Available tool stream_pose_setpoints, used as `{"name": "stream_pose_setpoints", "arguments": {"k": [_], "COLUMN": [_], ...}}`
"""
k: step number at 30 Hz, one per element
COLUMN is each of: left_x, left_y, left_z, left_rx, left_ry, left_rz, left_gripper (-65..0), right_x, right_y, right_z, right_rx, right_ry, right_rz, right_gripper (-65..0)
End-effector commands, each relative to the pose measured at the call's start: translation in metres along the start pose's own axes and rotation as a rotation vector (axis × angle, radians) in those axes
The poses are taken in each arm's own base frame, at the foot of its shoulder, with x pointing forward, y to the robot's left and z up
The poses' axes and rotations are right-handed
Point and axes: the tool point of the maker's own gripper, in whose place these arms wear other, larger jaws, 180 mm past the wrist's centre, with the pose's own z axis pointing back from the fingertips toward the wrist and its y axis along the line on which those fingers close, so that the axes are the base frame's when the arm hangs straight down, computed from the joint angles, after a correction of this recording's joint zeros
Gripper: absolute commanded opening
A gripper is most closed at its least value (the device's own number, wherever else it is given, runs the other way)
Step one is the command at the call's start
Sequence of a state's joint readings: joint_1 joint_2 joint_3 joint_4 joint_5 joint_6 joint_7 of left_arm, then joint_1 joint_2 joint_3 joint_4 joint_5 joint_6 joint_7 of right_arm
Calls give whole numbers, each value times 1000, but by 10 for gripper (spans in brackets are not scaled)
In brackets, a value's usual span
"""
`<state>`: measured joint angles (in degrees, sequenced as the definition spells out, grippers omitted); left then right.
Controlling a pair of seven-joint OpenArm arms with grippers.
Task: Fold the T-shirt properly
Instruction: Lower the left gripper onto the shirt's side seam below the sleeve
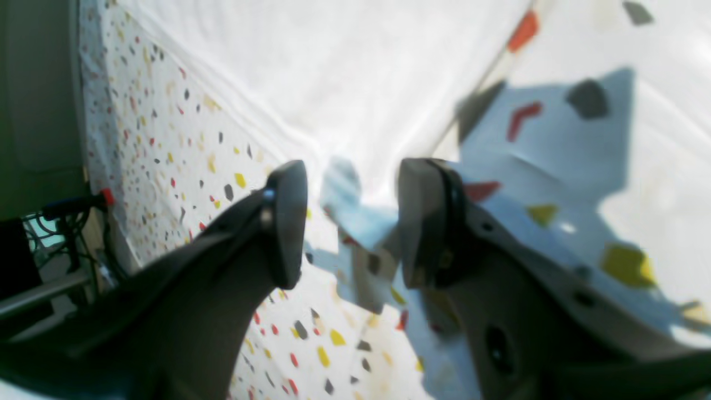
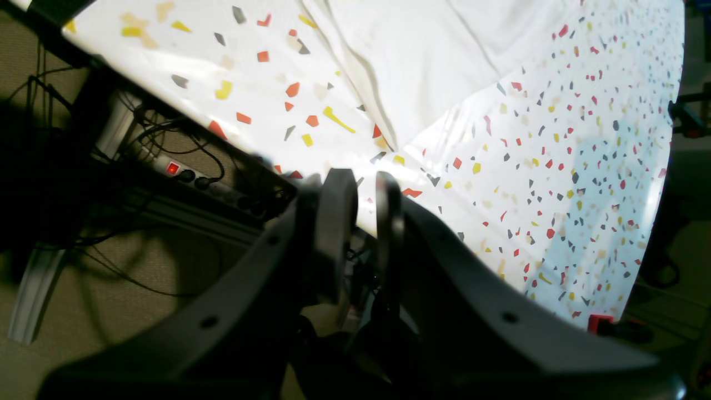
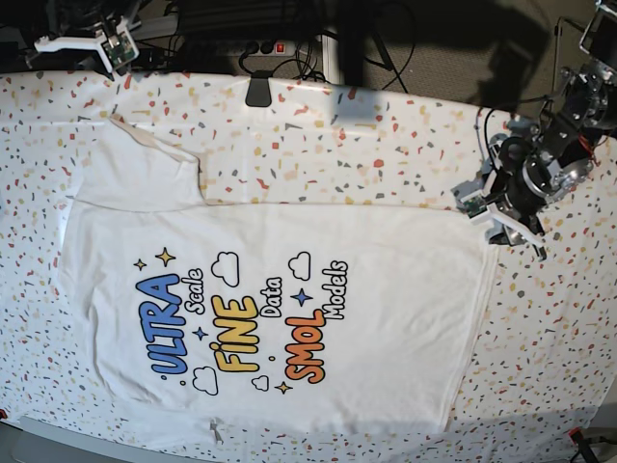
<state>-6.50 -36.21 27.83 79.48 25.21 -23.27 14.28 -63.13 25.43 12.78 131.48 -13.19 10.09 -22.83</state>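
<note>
The white T-shirt [image 3: 270,289] lies spread flat, print up, with "ULTRA Scale FINE Data SMOL Models" showing. Its collar end is at the base view's left and its hem at the right. My left gripper [image 3: 503,228] hovers just off the hem's far corner. In the left wrist view this gripper [image 1: 355,222] is open and empty, with the shirt [image 1: 333,66] ahead of it. My right gripper [image 3: 101,43] sits at the table's far left edge, away from the shirt. In its own view this gripper [image 2: 362,216] has its jaws nearly together on nothing, with a shirt sleeve [image 2: 422,50] beyond.
A white cloth with red, yellow and grey flecks [image 3: 386,164] covers the table. A black clamp [image 3: 257,92] and a grey piece [image 3: 355,104] sit at the far edge. A power strip [image 2: 183,169] and cables hang past the table's edge.
</note>
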Motion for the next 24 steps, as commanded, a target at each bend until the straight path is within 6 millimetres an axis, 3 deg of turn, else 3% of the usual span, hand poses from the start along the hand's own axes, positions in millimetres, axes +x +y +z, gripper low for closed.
{"name": "stream_pose_setpoints", "arguments": {"k": [1, 7, 14, 24], "left_x": [-5, -15, -9, 16], "left_y": [14, 29, 35, 9], "left_z": [1, -6, -6, -13], "left_rx": [25, 38, 48, -57], "left_ry": [18, 34, 5, -58], "left_rz": [-15, -9, -10, -4], "left_gripper": [-384, -384, -384, -384], "right_x": [7, 7, 9, 7], "right_y": [-4, -5, -5, -5], "right_z": [3, 3, 3, 3], "right_rx": [-13, -14, -17, -17], "right_ry": [-28, -28, -32, -22], "right_rz": [6, 5, 5, 5], "right_gripper": [-543, -543, -543, -543]}}
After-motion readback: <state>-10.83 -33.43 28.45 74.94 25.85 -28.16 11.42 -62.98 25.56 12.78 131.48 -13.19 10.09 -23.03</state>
